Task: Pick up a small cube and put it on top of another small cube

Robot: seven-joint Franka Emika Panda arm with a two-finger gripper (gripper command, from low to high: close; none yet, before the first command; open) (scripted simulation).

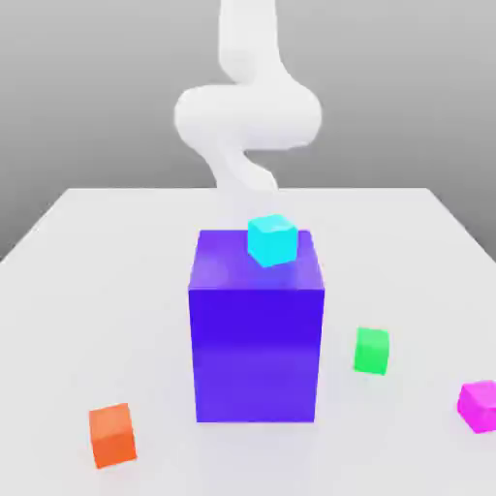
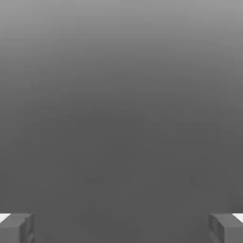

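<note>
Gripper (image 2: 121, 228) fingers spread wide apart, nothing between them

The small magenta cube (image 1: 479, 405) rests on the white table (image 1: 87, 291) at the exterior view's far right, well apart from the large blue-purple block (image 1: 257, 339). A cyan cube (image 1: 271, 239) sits atop that block; a green cube (image 1: 372, 351) lies just right of it, an orange cube (image 1: 112, 436) to its lower left

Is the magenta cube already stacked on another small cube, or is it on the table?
On the table. The magenta cube rests alone on the white table, at the exterior view's right, apart from the green cube.
</note>
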